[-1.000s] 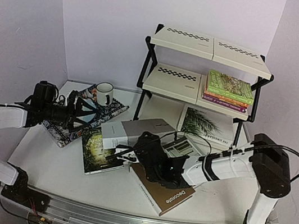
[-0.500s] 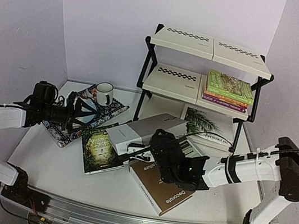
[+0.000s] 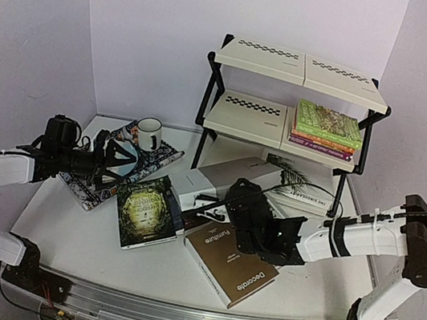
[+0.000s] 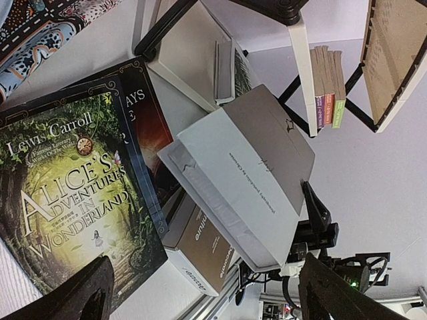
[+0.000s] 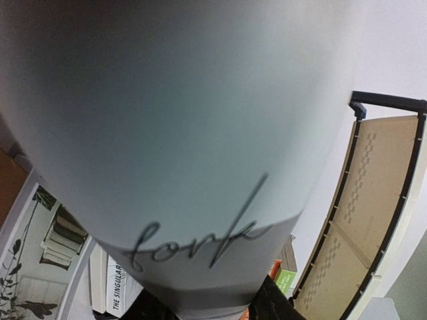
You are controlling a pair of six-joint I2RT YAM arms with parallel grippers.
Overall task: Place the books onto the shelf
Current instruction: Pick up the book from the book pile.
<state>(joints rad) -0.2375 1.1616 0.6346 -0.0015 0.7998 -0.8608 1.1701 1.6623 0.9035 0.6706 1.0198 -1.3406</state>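
My right gripper (image 3: 238, 198) is shut on the near edge of a thick grey-white book (image 3: 223, 178), held tilted above the table in front of the shelf (image 3: 293, 69). That book (image 5: 167, 120) fills the right wrist view, with a dark fingertip (image 5: 279, 303) at its lower edge. In the left wrist view the grey-white book (image 4: 247, 167) hangs over a brown "Decorate" book (image 4: 207, 243). A green "Alice" book (image 3: 144, 210) and the Decorate book (image 3: 231, 262) lie on the table, and a palm-leaf book (image 3: 306, 192) lies on the shelf's bottom tier. Several books (image 3: 326, 129) sit stacked on the middle tier. My left gripper (image 3: 120, 160) hovers open at the left.
A white mug (image 3: 149, 132) stands on the dark patterned placemat (image 3: 157, 155) at the back left. The shelf's black legs (image 3: 205, 102) stand just behind the lifted book. The purple walls close in at the back and both sides.
My right arm has carried the grey-white book up and back to the right, toward the shelf, uncovering more of the Decorate book. The left arm has stayed put.
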